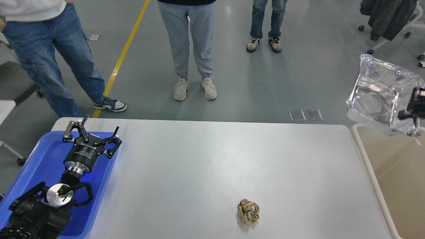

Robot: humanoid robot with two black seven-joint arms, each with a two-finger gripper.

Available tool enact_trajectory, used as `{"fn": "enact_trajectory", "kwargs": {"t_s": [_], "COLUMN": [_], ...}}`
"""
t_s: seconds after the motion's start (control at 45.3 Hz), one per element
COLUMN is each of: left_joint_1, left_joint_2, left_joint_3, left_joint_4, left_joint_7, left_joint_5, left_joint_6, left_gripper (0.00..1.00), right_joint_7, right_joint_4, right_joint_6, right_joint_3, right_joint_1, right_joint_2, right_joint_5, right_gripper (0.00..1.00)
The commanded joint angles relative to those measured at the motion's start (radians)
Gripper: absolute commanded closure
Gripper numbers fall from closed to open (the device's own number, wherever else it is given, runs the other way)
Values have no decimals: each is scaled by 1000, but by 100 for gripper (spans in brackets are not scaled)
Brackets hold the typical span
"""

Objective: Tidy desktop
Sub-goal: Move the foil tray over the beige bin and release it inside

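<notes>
The desktop (206, 166) is a wide pale grey-white tabletop. A crumpled brown paper ball (248, 211) lies near its front edge, right of centre. My left gripper (92, 131) is open and empty, resting over the blue tray (36, 156) at the left end. My right gripper (413, 108) at the right edge is shut on the rim of a shiny foil tray (378, 96), held tilted in the air above the beige bin (395, 179), past the desktop's right end.
Three people stand on the grey floor beyond the far edge of the table. A yellow floor line (123, 56) runs at the back left. A chair with a dark jacket (388, 16) stands at the back right.
</notes>
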Motion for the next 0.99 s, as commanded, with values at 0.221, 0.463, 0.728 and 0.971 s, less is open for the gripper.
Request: {"fn": "enact_trajectory", "kwargs": {"t_s": [0.221,0.463,0.728,0.971], "left_joint_1": [0,0,0,0], "left_joint_2": [0,0,0,0], "left_joint_3": [0,0,0,-2], "left_joint_4": [0,0,0,0], "left_joint_7": [0,0,-2,-2], "left_joint_5": [0,0,-1,-1], "left_joint_6": [0,0,0,0], "left_gripper": [0,0,0,0], "right_joint_7": [0,0,3,3], "right_joint_4": [-110,-211,-280,-603], "right_joint_6": [-97,-169,-539,-617], "right_joint_3": [406,449,514,771], "right_joint_1": [-412,-518,-809,-1188], "right_joint_2": [-252,-266,-137,87], "right_joint_5": [12,131,294,467], "right_gripper": [100,100,100,100]}}
